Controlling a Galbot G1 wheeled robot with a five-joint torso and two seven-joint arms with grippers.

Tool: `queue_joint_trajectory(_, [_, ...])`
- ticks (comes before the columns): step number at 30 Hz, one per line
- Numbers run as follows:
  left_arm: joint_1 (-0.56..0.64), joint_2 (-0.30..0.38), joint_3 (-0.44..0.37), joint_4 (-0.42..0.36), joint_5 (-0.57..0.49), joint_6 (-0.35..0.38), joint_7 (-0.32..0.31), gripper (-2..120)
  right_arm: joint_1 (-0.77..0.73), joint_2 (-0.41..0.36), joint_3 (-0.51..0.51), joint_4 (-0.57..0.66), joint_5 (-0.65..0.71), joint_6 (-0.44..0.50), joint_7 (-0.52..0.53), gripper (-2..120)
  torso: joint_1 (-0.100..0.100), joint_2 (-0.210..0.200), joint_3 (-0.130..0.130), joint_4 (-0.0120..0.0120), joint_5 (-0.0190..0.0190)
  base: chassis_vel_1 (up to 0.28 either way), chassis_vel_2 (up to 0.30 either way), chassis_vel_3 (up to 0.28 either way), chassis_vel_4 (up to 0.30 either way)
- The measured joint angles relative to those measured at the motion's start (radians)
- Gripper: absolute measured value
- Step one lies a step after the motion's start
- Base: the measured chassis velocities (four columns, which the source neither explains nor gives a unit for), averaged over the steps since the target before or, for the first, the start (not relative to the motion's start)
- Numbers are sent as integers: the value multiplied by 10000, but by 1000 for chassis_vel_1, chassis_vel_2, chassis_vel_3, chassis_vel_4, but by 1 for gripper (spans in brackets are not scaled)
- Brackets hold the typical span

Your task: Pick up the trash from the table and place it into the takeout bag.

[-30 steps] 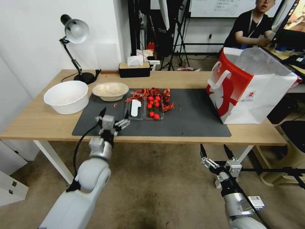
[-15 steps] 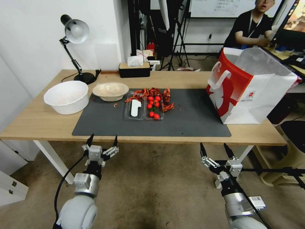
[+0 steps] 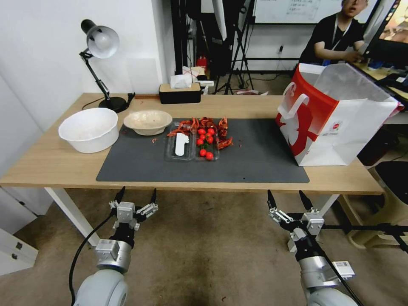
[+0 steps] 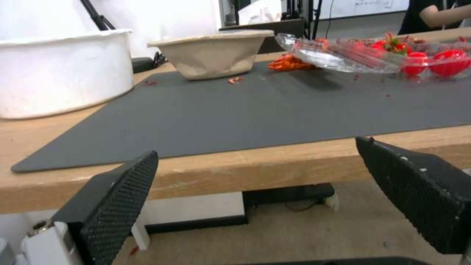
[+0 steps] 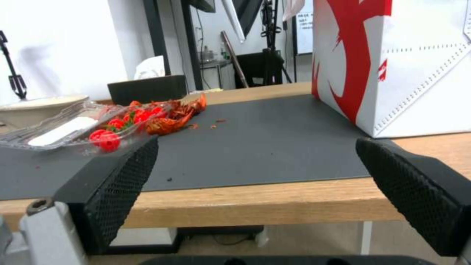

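On the table (image 3: 51, 163), trash lies on and around the dark mat (image 3: 255, 161): a shallow beige bowl (image 3: 148, 122) (image 4: 213, 55), a clear plastic tray (image 3: 187, 146) (image 4: 338, 55) (image 5: 54, 129) holding a white utensil and cherry tomatoes, and red crayfish shells (image 3: 206, 124) (image 5: 172, 117) with small crumbs. The takeout bag (image 3: 340, 123) (image 5: 407, 62) stands upright and open-topped at the table's right end. My left gripper (image 3: 137, 196) (image 4: 256, 147) hangs open in front of the table's front edge, holding nothing. My right gripper (image 3: 285, 197) (image 5: 256, 141) is open and empty, also in front of the front edge.
A large white bowl (image 3: 88, 129) (image 4: 59, 73) sits at the table's left. A desk lamp (image 3: 100, 46) and a black tissue box (image 3: 179, 92) stand along the back. White table legs (image 3: 72, 214) flank the arms. A black chair (image 3: 393, 178) is at right.
My left gripper has pulled back from above the mat's front left part and dropped in front of the table's front edge. The right arm and the table's things have not moved.
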Motion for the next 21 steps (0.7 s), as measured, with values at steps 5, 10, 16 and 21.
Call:
queue_joint_trajectory(5, [-111, 1, 9, 123, -159, 3, -94, 100, 5, 0, 2, -23, 8, -1, -1, 100, 0, 0, 0, 0, -1, 0, 0, 0, 0])
queue_joint_trajectory(10, [-540, 173, 50, 77, -1120, 409, -416, 100, 10, -12, 20, -24, 22, -3, 0, 100, 0, 0, 0, 1, -1, 0, 0, 0, 0])
queue_joint_trajectory(16, [-2040, 572, 247, -285, -3773, 1669, -1472, 100, -7, -21, 39, -24, 24, -10, 4, 100, 1, 0, 1, -1, -1, 0, 0, 0, 0])
queue_joint_trajectory(21, [-3088, 708, 415, -200, -5103, 2152, -2080, 100, -4, -9, 37, -25, 23, -31, 7, 100, 0, 0, 1, 1, 2, 0, 0, 0, 0])
